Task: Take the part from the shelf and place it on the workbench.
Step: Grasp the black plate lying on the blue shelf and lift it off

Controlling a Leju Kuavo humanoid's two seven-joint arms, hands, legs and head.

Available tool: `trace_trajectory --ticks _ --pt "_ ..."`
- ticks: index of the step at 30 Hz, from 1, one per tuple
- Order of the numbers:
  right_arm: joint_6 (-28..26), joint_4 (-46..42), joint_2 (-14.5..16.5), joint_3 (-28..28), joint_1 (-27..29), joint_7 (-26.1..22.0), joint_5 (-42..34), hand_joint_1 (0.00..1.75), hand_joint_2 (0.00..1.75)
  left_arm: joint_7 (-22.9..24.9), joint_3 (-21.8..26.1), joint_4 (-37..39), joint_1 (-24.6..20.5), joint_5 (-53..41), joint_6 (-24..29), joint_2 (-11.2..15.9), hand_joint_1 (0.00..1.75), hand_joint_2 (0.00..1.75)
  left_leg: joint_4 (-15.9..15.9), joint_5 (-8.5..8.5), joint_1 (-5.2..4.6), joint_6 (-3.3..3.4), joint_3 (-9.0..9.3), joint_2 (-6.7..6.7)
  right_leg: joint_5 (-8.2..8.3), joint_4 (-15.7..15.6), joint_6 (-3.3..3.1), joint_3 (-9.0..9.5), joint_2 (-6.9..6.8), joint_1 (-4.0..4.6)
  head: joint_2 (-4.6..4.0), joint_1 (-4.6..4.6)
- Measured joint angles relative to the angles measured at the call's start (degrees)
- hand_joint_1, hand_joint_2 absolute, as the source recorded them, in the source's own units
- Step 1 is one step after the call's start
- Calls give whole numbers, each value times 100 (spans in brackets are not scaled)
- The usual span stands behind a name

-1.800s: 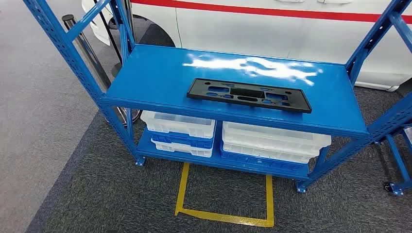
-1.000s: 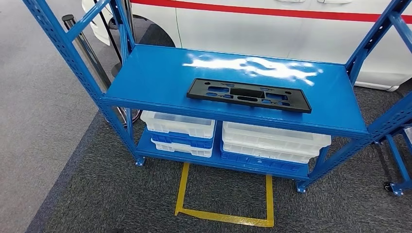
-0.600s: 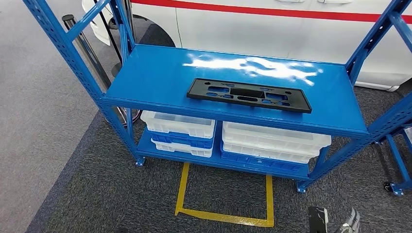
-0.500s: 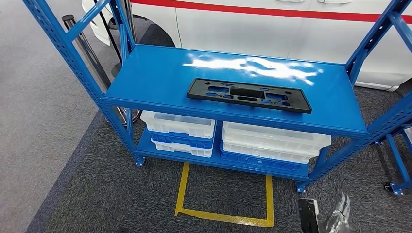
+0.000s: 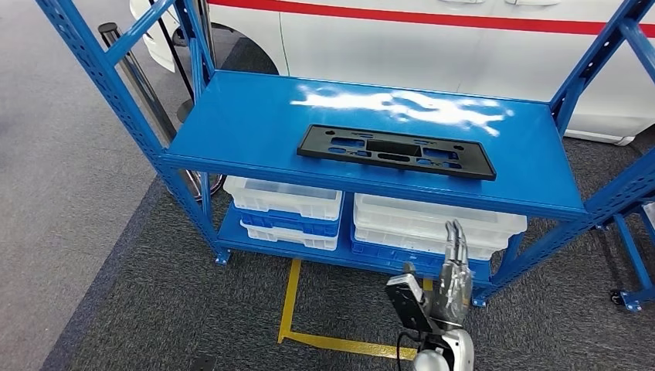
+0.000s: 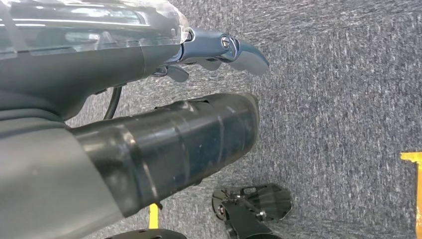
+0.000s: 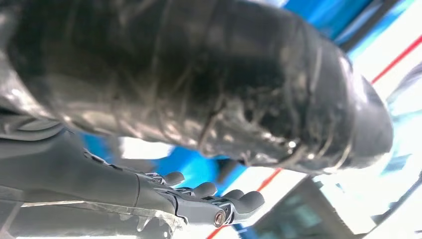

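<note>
We see the right hand point(image 7: 209, 164) close up, its thick thumb point(image 7: 224, 84) and darker fingers point(image 7: 234, 201) apart and holding nothing, against a blurred blue shelf point(image 7: 194, 167) (details unclear).

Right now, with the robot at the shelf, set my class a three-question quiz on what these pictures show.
1. True or false: the part lies flat on the shelf's top level.
2. Which hand is raised in front of the shelf in the head view? A. left B. right C. both
3. Fill in: the yellow tape on the floor lies in front of the ____.

Key:
1. True.
2. B: the right hand is up, fingers straight, holding nothing; the left hand hangs over the carpet.
3. Shelf.
</note>
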Motion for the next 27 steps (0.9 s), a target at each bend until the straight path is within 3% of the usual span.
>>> trace_trajectory --ticks 18,26,27 --pt "-62 331 -142 3433 -1126 454 505 0 0 201 -326 36 -268 -603 -190 -25 0 0 0 3 0 0 7 -3 0 2 0 -2 -2 7 0 0" --pt "-201 372 -260 3727 -1187 588 448 0 0 124 -399 50 -287 -618 -411 -25 0 0 1 2 -1 -1 6 -3 0 0 0 -2 -2 6 0 0" --pt "-201 372 -276 3732 -1185 598 448 0 44 113 -399 50 -286 -612 -435 -24 0 0 1 2 -1 -1 6 -3 0 0 0 -2 -2 6 0 0"
